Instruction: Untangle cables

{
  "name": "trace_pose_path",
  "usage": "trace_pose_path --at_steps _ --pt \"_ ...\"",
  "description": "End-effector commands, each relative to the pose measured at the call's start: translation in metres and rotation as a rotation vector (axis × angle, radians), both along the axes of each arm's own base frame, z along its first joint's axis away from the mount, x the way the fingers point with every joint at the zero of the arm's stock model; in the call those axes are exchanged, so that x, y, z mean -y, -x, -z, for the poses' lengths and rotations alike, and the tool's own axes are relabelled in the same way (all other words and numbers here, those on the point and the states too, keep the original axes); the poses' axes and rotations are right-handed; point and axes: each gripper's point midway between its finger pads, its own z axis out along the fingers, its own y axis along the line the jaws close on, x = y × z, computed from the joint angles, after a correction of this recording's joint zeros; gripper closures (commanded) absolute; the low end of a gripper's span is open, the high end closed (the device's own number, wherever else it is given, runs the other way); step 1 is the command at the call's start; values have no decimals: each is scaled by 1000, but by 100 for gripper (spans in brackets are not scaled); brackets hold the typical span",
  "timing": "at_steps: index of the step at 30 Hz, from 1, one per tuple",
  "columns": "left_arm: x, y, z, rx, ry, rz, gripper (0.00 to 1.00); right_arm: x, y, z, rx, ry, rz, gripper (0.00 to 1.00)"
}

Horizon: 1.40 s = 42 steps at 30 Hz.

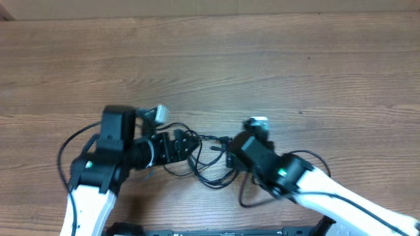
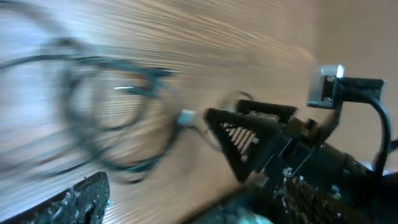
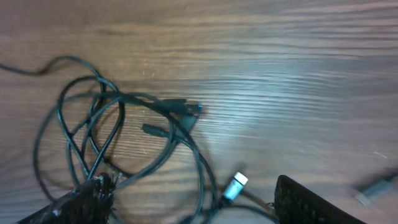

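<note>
Overhead: the cables (image 1: 205, 167) lie knotted on the table (image 1: 262, 59), between the left tool (image 1: 186, 147) and the right tool (image 1: 230, 156).

Left wrist: its fingers stand apart and empty, with blurred loops ahead.

Right wrist: its fingers are apart over the loops, and a silvery plug (image 3: 235, 185) lies between them.

Likely step: choosing grips. Next, each tool must pinch a separate strand.
</note>
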Motion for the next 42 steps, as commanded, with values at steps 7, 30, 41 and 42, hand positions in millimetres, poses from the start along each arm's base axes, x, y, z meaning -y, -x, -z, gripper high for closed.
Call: trace_pose_path --at_steps 7,30,41,42 --pt "-119 18 25 -177 -348 -705 1 -12 -14 65 -142 56 -73 20" --pt "-105 21 26 -210 -288 -658 0 -23 6 84 -343 -108 -314 63" --pt "-72 13 13 -127 -178 -436 12 -31 1 57 -353 -162 -323 96" --pt "-59 9 5 -55 -147 -320 12 -34 -2 43 -344 -189 -332 96"
